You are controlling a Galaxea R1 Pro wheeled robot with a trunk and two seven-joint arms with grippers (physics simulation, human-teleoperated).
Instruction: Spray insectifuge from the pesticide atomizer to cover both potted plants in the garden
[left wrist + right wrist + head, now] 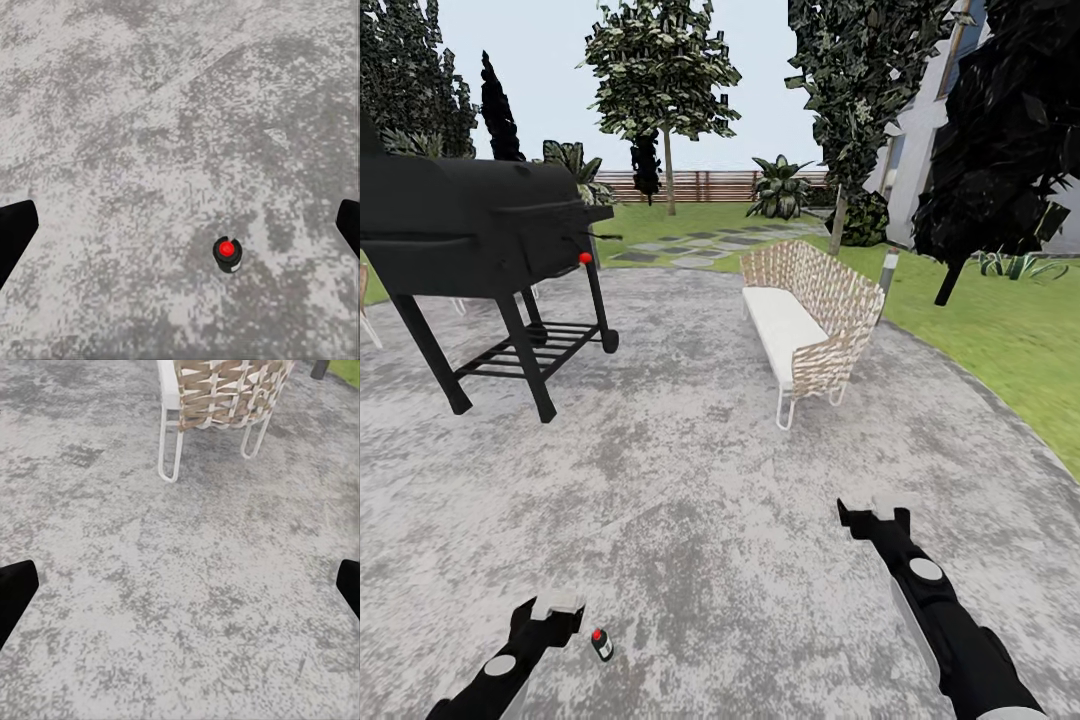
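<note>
The pesticide atomizer (601, 644) is a small black bottle with a red cap, standing upright on the grey mottled patio (690, 480). My left gripper (550, 608) hovers just left of it, open and empty. In the left wrist view the atomizer (226, 254) lies below and between the wide-apart fingers (15, 232), nearer one side. My right gripper (875, 510) is open over bare patio further right, its fingers (15, 592) spread wide. A low rosette of pointed green leaves, one potted plant (1020, 265), sits on the lawn at the far right.
A black barbecue grill (480, 240) stands at the left. A woven bench (810, 310) with a white cushion is ahead on the right. Lawn (1000, 340), stepping stones (680, 250), trees and a brown slatted fence (710, 185) lie beyond.
</note>
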